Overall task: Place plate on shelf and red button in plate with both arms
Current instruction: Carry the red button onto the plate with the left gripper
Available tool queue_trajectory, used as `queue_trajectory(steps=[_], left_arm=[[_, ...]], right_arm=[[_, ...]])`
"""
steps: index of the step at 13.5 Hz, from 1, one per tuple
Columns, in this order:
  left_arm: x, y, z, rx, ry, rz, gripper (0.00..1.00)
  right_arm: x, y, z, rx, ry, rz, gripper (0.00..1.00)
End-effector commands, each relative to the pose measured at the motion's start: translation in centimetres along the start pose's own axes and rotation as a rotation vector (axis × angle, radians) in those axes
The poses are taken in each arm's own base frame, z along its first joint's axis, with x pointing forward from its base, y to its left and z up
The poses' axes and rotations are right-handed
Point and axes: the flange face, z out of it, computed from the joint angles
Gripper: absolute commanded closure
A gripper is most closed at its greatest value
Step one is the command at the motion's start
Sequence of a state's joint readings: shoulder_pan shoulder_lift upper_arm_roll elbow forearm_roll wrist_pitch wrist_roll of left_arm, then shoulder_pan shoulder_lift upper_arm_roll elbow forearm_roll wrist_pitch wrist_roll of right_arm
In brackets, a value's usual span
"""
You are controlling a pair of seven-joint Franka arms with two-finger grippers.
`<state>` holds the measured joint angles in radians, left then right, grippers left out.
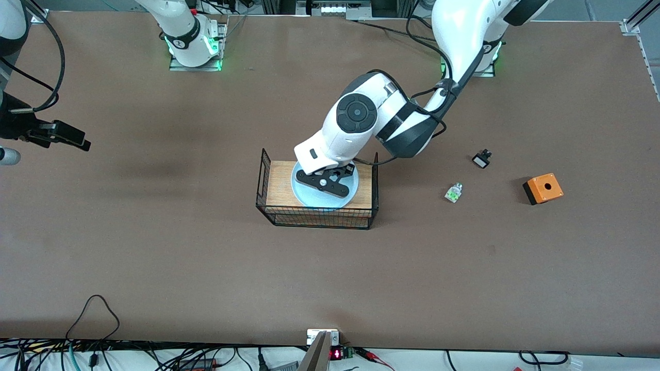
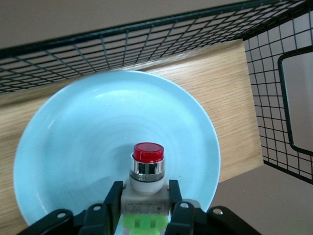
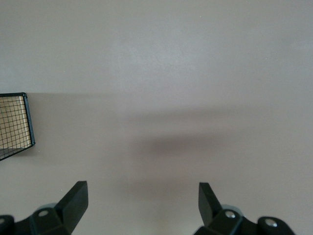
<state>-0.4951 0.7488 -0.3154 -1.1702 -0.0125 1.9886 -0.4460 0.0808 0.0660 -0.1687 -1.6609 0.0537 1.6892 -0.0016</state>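
The pale light-blue plate (image 1: 313, 200) lies on the wooden board (image 1: 281, 185) inside a black wire basket (image 1: 319, 220) at the table's middle. My left gripper (image 1: 325, 183) is low over the plate. In the left wrist view the left gripper (image 2: 145, 189) is opening around the whitish body of the red button (image 2: 147, 155), red cap pointing away over the plate's (image 2: 78, 132) middle. I cannot tell whether the button touches the plate. My right gripper (image 1: 82, 143) waits over bare table at the right arm's end, open and empty (image 3: 142, 188).
Toward the left arm's end of the table lie a similar part with a green cap (image 1: 454, 192), a small black part (image 1: 481, 158) and an orange box with a hole (image 1: 543, 188). The basket's corner shows in the right wrist view (image 3: 19, 127).
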Motion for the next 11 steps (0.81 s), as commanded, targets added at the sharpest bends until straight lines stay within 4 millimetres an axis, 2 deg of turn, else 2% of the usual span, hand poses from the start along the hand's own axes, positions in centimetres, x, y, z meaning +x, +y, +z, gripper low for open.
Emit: queue_trajectory(steps=[1, 4, 5, 6, 7, 9, 11], left_arm=[[0.1, -0.2, -1.0, 0.009, -0.001, -0.017, 0.0], [0.0, -0.5, -2.5, 0.021, -0.002, -0.019, 0.0], [0.4, -1.6, -3.7, 0.043, 0.018, -0.034, 0.0], [1.1, -3.5, -5.5, 0.082, 0.052, -0.061, 0.0], [1.1, -5.1, -6.4, 0.122, 0.034, -0.083, 0.0], [0.7, -8.4, -10.0, 0.225, 0.014, -0.123, 0.0], [0.9, -13.7, -13.3, 0.284, -0.007, -0.212, 0.0]], right_arm=[[-0.2, -0.1, -0.5, -0.012, 0.001, 0.007, 0.0], [-0.1, -0.1, -0.6, -0.012, 0.007, 0.004, 0.0], [-0.1, -0.1, -0.6, -0.012, 0.007, 0.004, 0.0], [-0.1, -0.1, -0.6, -0.012, 0.008, 0.004, 0.0], [-0.1, -0.1, -0.7, -0.012, 0.011, -0.003, 0.0], [0.2, 0.0, -1.1, -0.014, 0.021, -0.005, 0.0], [0.4, 0.0, -0.7, -0.015, 0.014, -0.005, 0.0]])
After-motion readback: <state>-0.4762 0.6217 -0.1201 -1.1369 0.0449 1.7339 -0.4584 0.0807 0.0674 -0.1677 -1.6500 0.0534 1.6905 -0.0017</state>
